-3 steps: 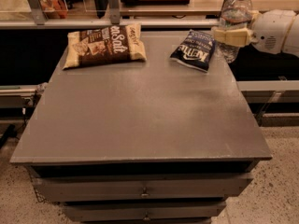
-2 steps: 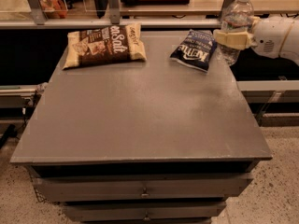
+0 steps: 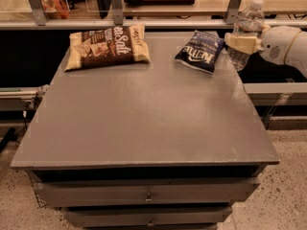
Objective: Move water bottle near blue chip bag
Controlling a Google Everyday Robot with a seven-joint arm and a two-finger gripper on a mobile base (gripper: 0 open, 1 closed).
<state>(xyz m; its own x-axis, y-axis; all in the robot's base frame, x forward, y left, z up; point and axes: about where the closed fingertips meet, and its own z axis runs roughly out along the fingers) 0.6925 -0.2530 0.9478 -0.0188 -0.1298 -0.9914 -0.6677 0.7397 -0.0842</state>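
The clear water bottle with a white cap is held upright at the table's far right edge. My gripper reaches in from the right and is shut on the bottle's middle. The dark navy blue chip bag with white "Kettle" lettering lies flat on the table just left of the bottle, a small gap between them.
A larger tan and brown "Sea Salt" bag lies at the far left of the grey table. A metal rail and shelving run behind the table. Drawers sit under the tabletop. The table's right edge lies directly under the bottle.
The bottle and my gripper have shifted slightly down and to the right. The bags have not moved.
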